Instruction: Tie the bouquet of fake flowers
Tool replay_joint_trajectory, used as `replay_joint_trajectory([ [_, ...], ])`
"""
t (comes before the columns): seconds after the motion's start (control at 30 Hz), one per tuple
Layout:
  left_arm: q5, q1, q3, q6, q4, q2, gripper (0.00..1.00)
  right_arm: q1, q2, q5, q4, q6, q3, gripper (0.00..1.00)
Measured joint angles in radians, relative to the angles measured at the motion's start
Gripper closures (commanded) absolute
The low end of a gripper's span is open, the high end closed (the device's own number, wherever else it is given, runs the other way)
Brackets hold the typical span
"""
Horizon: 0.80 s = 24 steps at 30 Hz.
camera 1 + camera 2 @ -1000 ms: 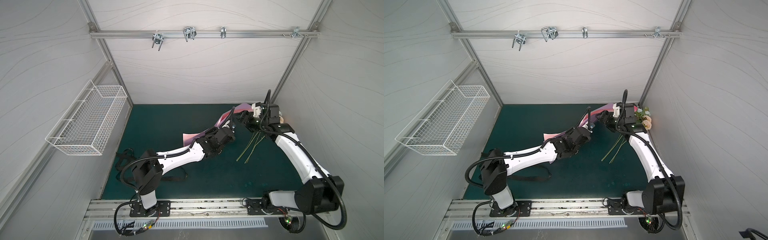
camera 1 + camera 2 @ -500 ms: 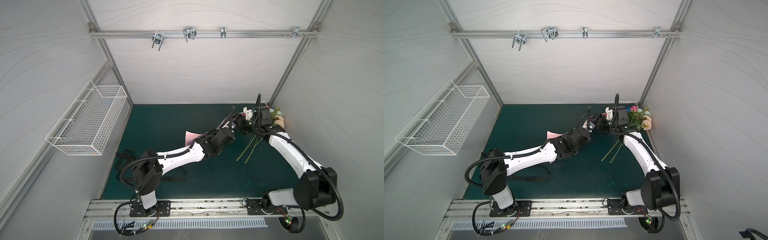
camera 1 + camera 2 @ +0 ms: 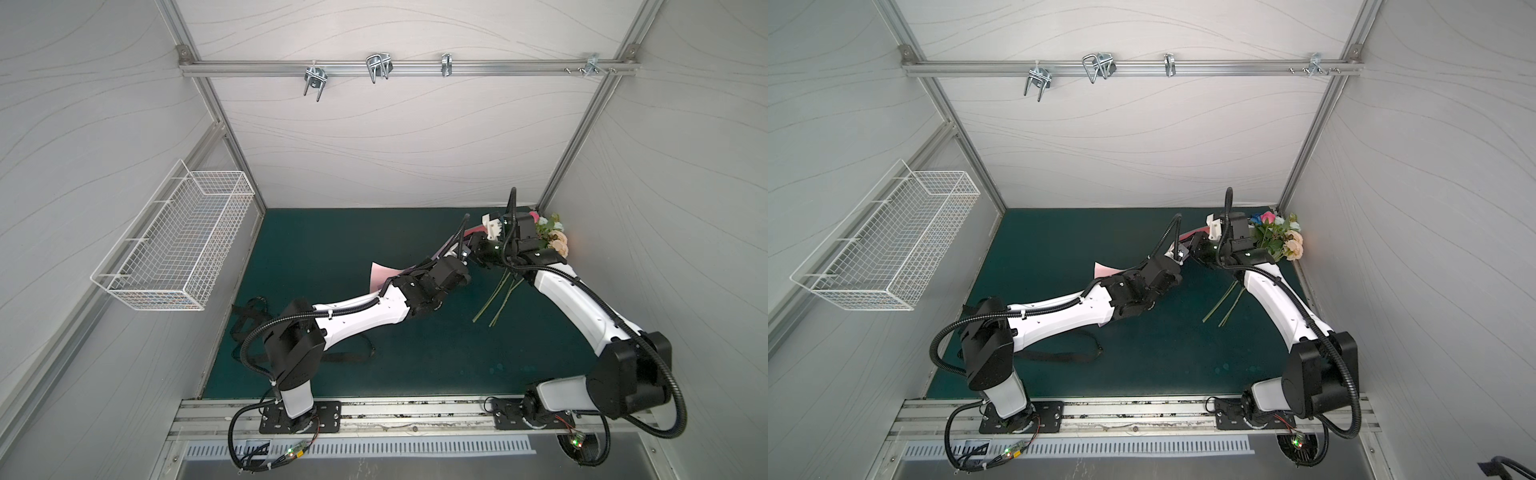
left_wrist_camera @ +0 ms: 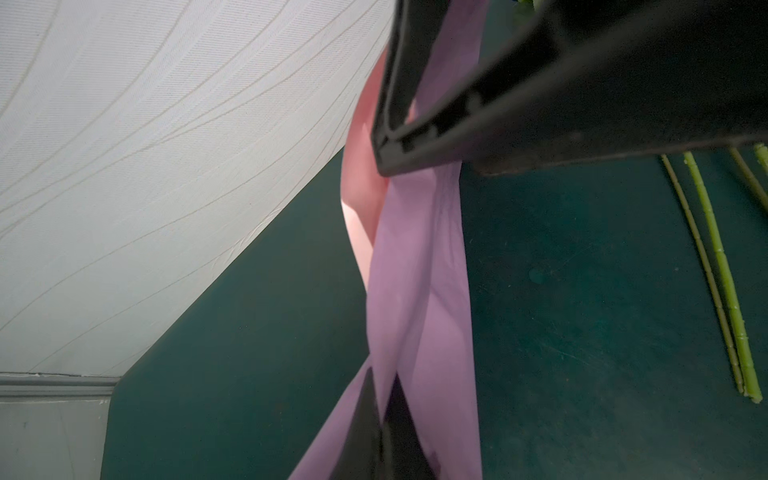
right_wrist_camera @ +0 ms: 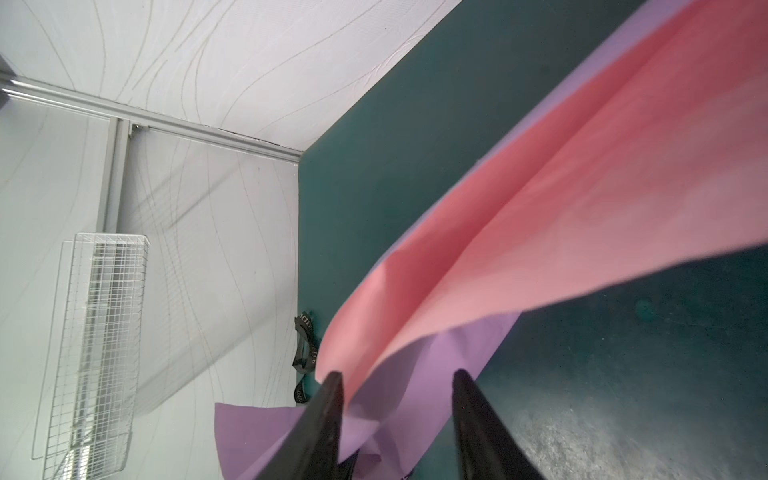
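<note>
The surface lies bare nearer than the paper sheet; one ribbon lies left of it. The left fingers clench the sheet; the right fingers straddle its fold, parted. One bouquet lies right of it, blooms against the walls' corner.

Bouquet rear right, paper middle, ribbon left

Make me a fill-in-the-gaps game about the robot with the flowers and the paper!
1. The left gripper is shut on a lilac paper sheet whose other side is ____.
2. In a top view, the bouquet of fake flowers has its blooms in the far ____ corner of the mat.
3. The black ribbon lies on a mat coloured dark ____.
Missing words: pink; right; green.
</note>
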Motion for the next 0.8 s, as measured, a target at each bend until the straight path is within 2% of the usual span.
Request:
replay_joint_trajectory([
  [0.13,0.006,0.000,-0.007,-0.003,0.003,-0.002,1.00,0.003,0.015,0.007,-0.002,-0.009,0.006,0.80],
  [0.2,0.015,0.000,-0.013,-0.008,0.005,-0.008,0.89,0.003,0.024,0.010,-0.005,-0.013,0.008,0.87],
  [0.27,0.035,0.000,-0.016,-0.023,0.005,-0.018,0.80,0.003,0.035,0.015,-0.008,-0.018,0.010,1.00],
  [0.33,0.068,0.006,-0.019,-0.050,-0.003,-0.037,0.67,0.003,0.046,0.020,-0.018,-0.035,0.015,1.00],
  [0.4,0.127,0.020,-0.020,-0.086,-0.014,-0.068,0.61,0.003,0.058,0.026,-0.031,-0.043,0.024,1.00],
  [0.5,0.251,0.079,-0.019,-0.160,-0.028,-0.124,0.58,0.003,0.071,0.034,-0.045,-0.061,0.035,1.00],
  [0.6,0.351,0.180,-0.014,-0.232,-0.029,-0.148,0.54,0.003,0.080,0.039,-0.059,-0.078,0.048,1.00],
  [0.7,0.414,0.254,-0.004,-0.259,-0.048,-0.135,0.41,0.003,0.084,0.042,-0.072,-0.095,0.061,1.00],
  [0.8,0.510,0.278,-0.002,-0.241,-0.075,-0.130,0.27,0.003,0.093,0.042,-0.094,-0.113,0.086,1.00],
])
